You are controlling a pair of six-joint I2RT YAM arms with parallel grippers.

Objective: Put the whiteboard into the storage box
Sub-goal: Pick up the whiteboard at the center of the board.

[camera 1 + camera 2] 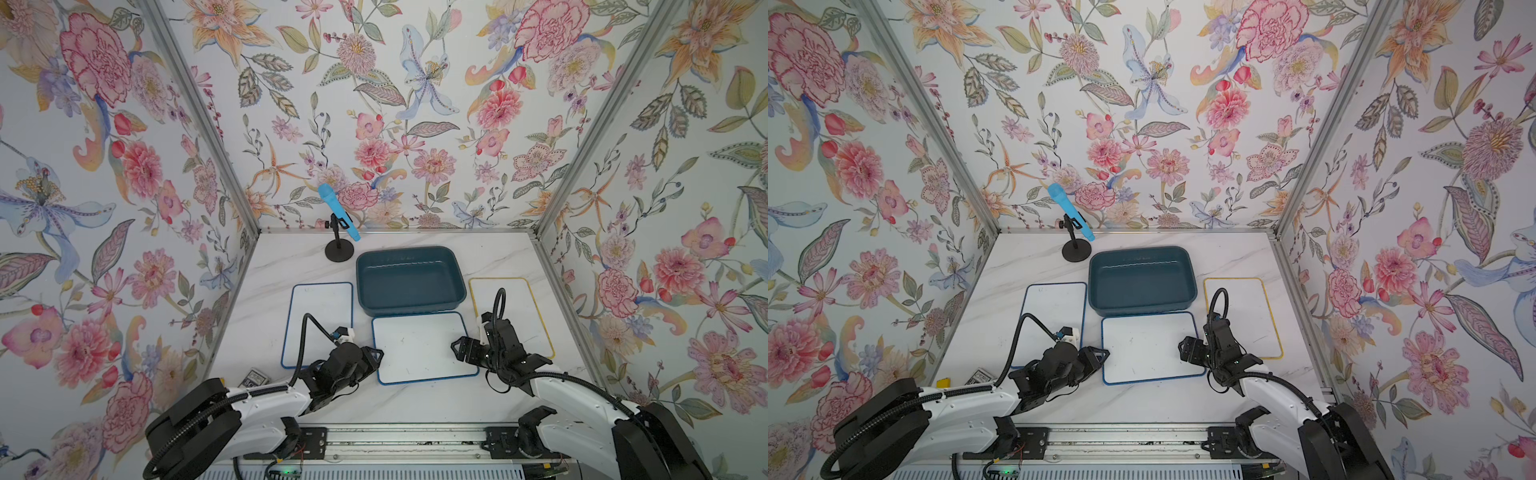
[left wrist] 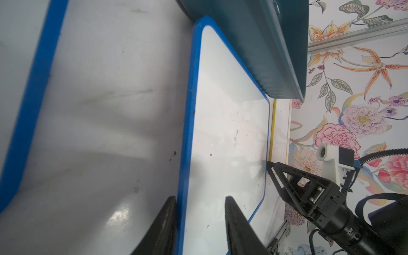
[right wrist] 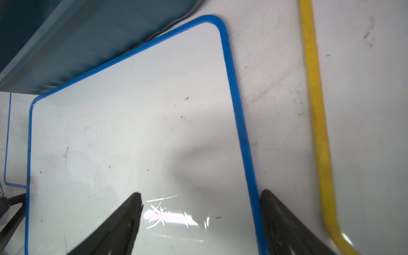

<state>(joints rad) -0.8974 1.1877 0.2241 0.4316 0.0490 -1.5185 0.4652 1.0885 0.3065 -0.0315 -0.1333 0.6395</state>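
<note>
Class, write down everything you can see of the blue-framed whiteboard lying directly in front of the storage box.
The whiteboard is a thin rectangle with rounded corners, a bright blue frame and a glossy white face carrying faint smudges and specks. It lies flat on the marble table, one long edge close along the storage box's near wall. The left end effector straddles one short edge and the right end effector the opposite one, both with fingers apart.

A robot lab booth: floral-papered panels point(image 1: 374, 104) in aluminium framing point(image 1: 205, 124) enclose a marble-look desk point(image 1: 415, 403) with rail-mounted point(image 1: 395, 440) arms point(image 1: 266, 401).
</note>
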